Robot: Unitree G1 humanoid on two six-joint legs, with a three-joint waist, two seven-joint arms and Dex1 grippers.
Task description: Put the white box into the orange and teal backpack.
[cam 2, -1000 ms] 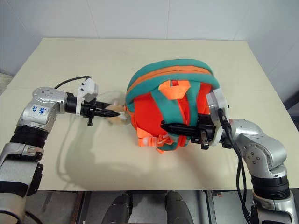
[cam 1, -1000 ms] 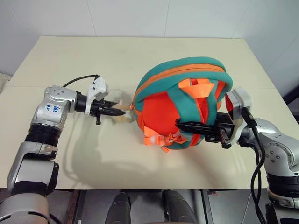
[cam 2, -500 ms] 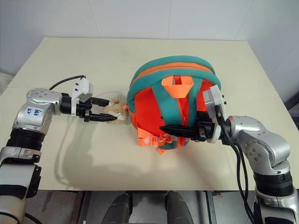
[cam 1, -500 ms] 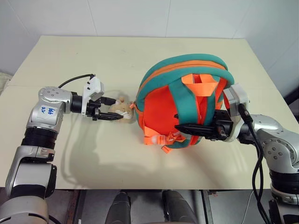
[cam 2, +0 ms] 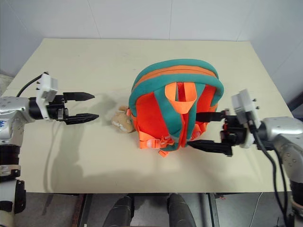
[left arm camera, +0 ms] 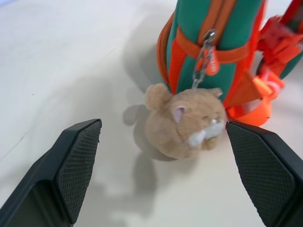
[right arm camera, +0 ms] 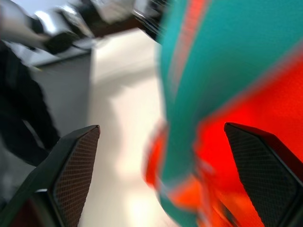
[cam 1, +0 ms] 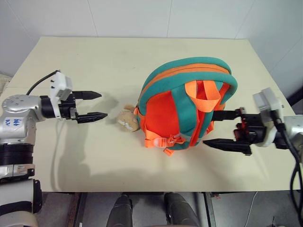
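The orange and teal backpack (cam 1: 187, 106) sits on the table with its strap side toward me, zipper shut along the top. Its tan plush charm (cam 1: 127, 119) lies on the table at its left side. My left gripper (cam 1: 103, 104) is open, a short way left of the charm and pointing at it; in the left wrist view the charm (left arm camera: 182, 123) lies between and beyond the fingers (left arm camera: 71, 175). My right gripper (cam 1: 207, 127) is open at the backpack's right side, its fingertips near the teal strap and holding nothing. The white box is hidden.
The cream table (cam 1: 142, 61) reaches back to a white wall. Its front edge runs just below the backpack and both arms. Bare tabletop lies behind the backpack and to its left.
Both grippers have opened and drawn away from the backpack. The left one let go by the charm and moved left; the right one released the strap and moved right. The backpack has settled.
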